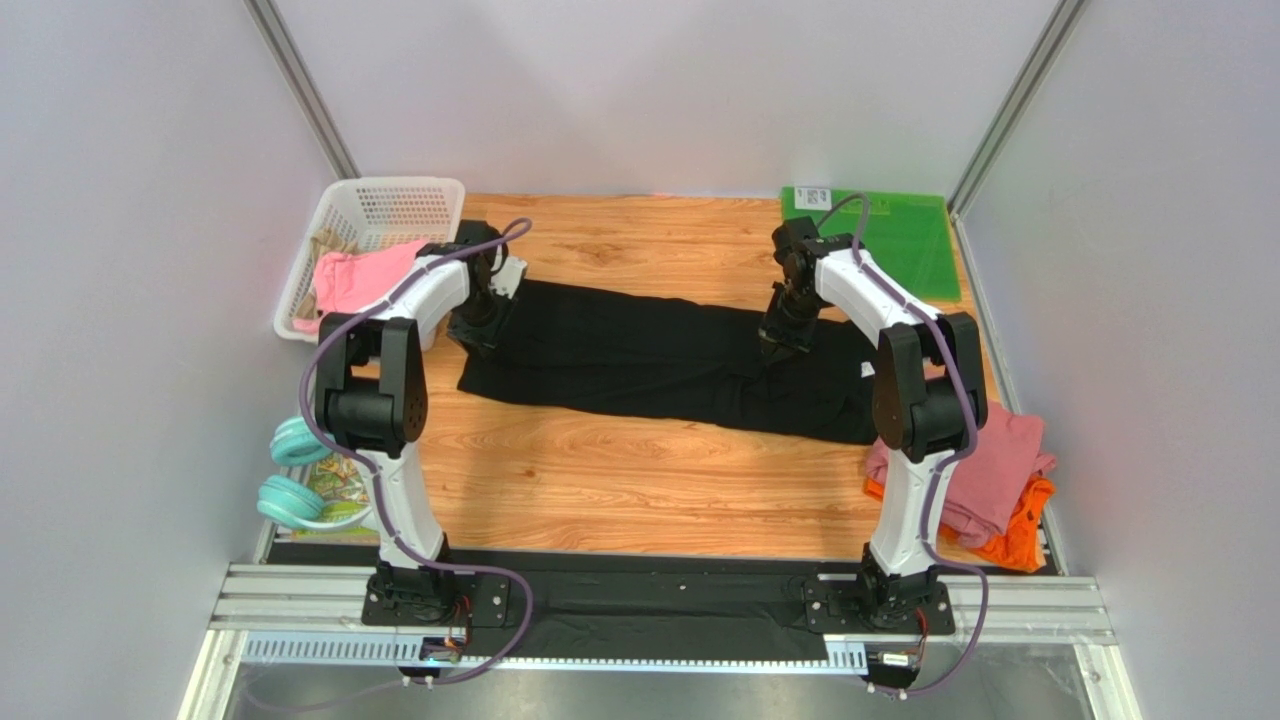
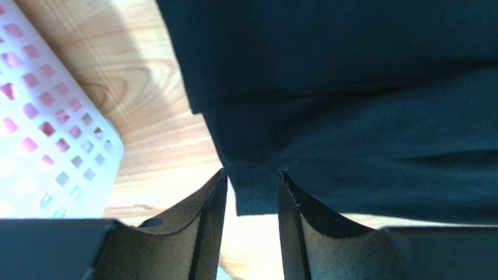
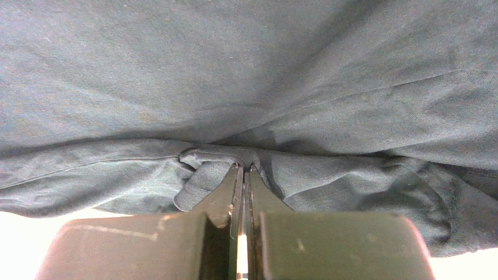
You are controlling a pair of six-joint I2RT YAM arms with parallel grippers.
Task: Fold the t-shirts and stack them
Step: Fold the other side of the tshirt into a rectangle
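Note:
A large black t-shirt (image 1: 646, 360) lies as a long strip across the middle of the wooden table. My left gripper (image 1: 484, 323) hangs over its left end. In the left wrist view that gripper (image 2: 251, 175) is open, and a hemmed corner of the black t-shirt (image 2: 350, 105) lies loose between the fingers. My right gripper (image 1: 784, 342) sits over the strip's right part. Seen from the right wrist, this gripper (image 3: 245, 168) is shut, pinching a bunched fold of the black t-shirt (image 3: 245, 76). A dusty-pink t-shirt (image 1: 999, 465) lies on an orange t-shirt (image 1: 1025, 533) at the right edge.
A white basket (image 1: 383, 203) at the back left holds pink cloth (image 1: 361, 278); its wall (image 2: 52, 134) is close to the left gripper. A green mat (image 1: 887, 233) lies at the back right. Teal headphones (image 1: 293, 480) rest near the left edge.

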